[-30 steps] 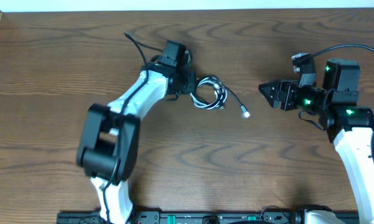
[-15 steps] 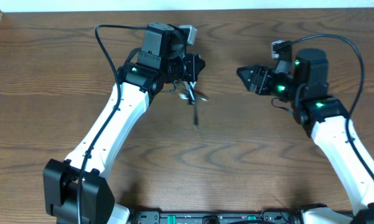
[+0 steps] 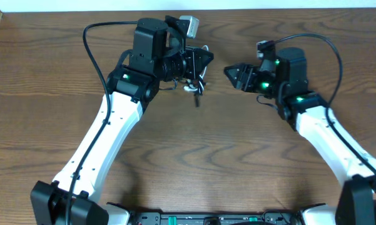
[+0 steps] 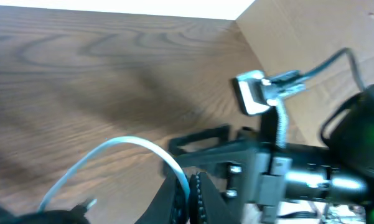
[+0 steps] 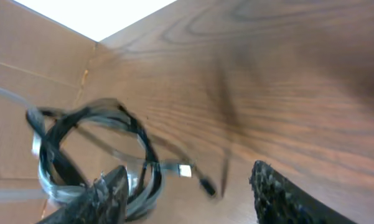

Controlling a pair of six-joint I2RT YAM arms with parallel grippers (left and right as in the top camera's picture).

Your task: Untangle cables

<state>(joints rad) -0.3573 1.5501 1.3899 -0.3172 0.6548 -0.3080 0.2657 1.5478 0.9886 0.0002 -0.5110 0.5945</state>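
Observation:
The tangled black and white cables [image 3: 197,81] hang as one bundle from my left gripper [image 3: 203,62], lifted off the table at the back middle. My left gripper is shut on the white cable [image 4: 155,152], seen pinched between its fingers [image 4: 190,199] in the left wrist view. My right gripper [image 3: 233,73] is open and empty, just right of the bundle and facing it. The right wrist view shows the coiled cables [image 5: 99,155] hanging in front of its open fingers [image 5: 190,193], with small plug ends dangling.
The wooden table [image 3: 194,156] lies below both arms. Cardboard walls stand at the sides of the table. Thick black arm wires [image 3: 97,37] [image 3: 328,47] loop over the left arm and over the right arm.
My left gripper has lifted the cable bundle off the table and carried it up and right. My right arm has swung left toward the bundle, its gripper still open.

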